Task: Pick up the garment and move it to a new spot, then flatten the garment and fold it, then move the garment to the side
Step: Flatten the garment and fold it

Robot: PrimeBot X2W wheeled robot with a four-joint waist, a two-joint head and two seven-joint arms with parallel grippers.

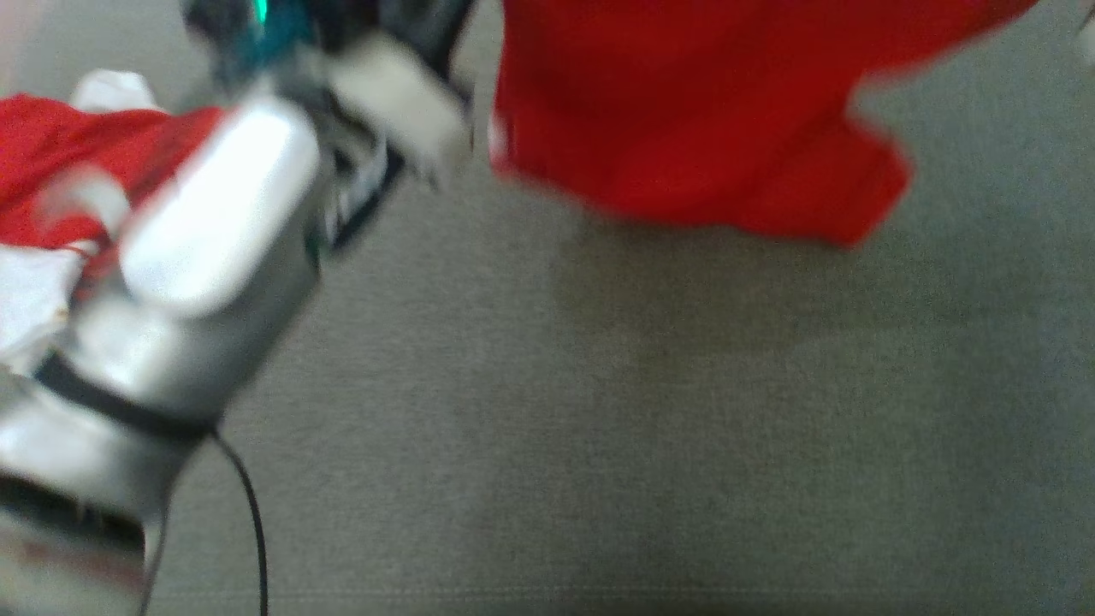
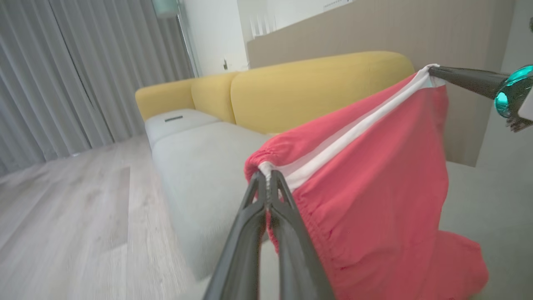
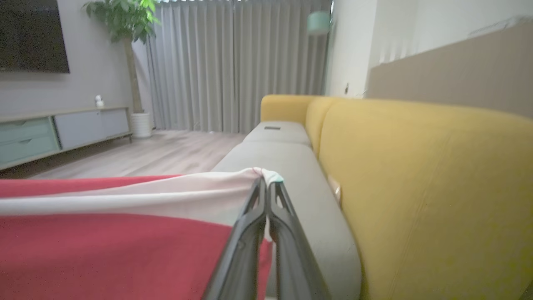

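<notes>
Red garment (image 2: 374, 200) hangs above the grey sofa seat (image 2: 200, 166), centre right of the left wrist view, stretched along its white band (image 2: 354, 133). Left gripper (image 2: 266, 177) and right gripper (image 3: 266, 185) are each clamped shut on that band. Pick-up judged done; placing, flattening, folding and moving aside outstanding.

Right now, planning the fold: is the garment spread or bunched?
Spread. The garment hangs by its white side stripe, pulled taut between left gripper and right gripper, each shut on one end.
</notes>
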